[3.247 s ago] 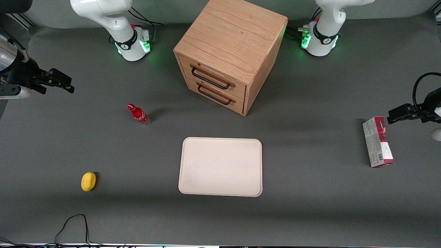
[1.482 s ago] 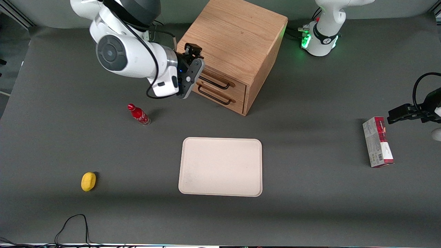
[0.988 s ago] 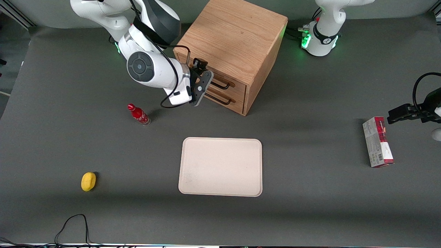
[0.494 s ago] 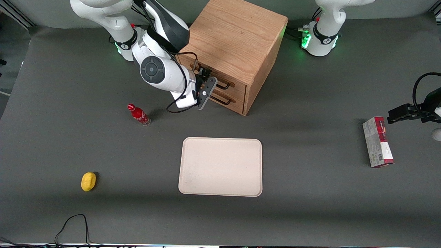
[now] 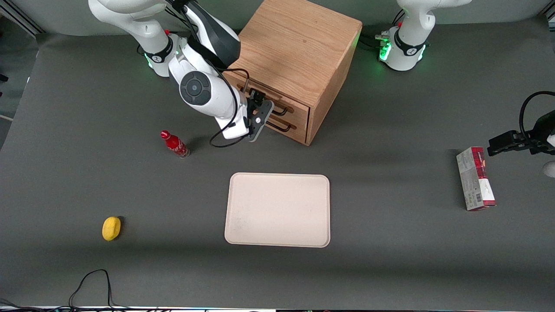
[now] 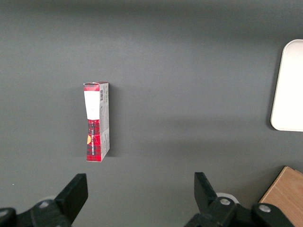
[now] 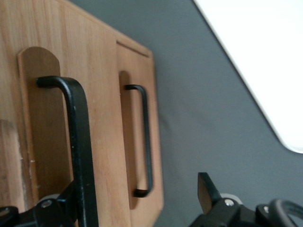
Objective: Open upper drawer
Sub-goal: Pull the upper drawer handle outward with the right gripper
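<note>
The wooden cabinet stands at the back middle of the table. Its upper drawer is closed, and part of its black wire handle shows past my arm. The lower drawer's handle sits just under it. My right gripper is right at the drawer fronts, level with the upper handle. In the right wrist view the gripper is open. The upper drawer's handle runs close beside one fingertip, inside the gap. The lower handle lies farther toward the table.
A red bottle stands on the table near my arm. A cream tray lies in front of the cabinet and also shows in the right wrist view. A yellow object and a red-and-white box lie toward the table's ends.
My arm swung in from the working arm's end of the table to the cabinet front. In the last half second it only shifted slightly. Both drawers stay closed.
</note>
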